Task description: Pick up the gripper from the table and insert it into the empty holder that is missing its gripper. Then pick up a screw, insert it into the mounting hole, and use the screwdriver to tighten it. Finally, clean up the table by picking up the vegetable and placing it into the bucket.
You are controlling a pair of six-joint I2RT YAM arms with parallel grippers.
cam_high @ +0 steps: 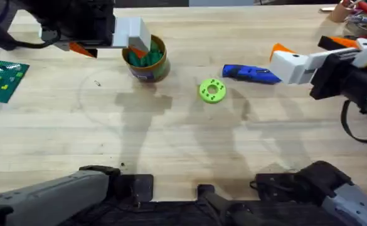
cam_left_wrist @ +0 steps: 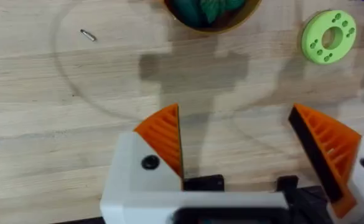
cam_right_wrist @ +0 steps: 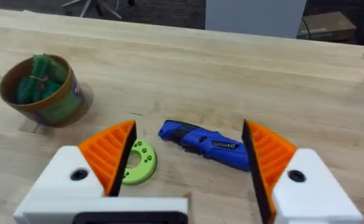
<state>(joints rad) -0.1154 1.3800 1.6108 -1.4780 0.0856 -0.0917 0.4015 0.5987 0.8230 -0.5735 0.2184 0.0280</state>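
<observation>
White grippers (cam_left_wrist: 236, 146), orange ribbed pads (cam_left_wrist: 164, 134)

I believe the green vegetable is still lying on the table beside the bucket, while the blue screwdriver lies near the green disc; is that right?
Not quite: the green vegetable is already inside the bucket, as the right wrist view shows. The blue screwdriver does lie near the green disc.

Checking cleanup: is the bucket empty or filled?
Filled: the bucket stands upright with a green vegetable inside.

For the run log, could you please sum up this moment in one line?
left gripper: open, near bucket | green vegetable: in bucket | right gripper: open, near screwdriver | screwdriver: on table
</observation>
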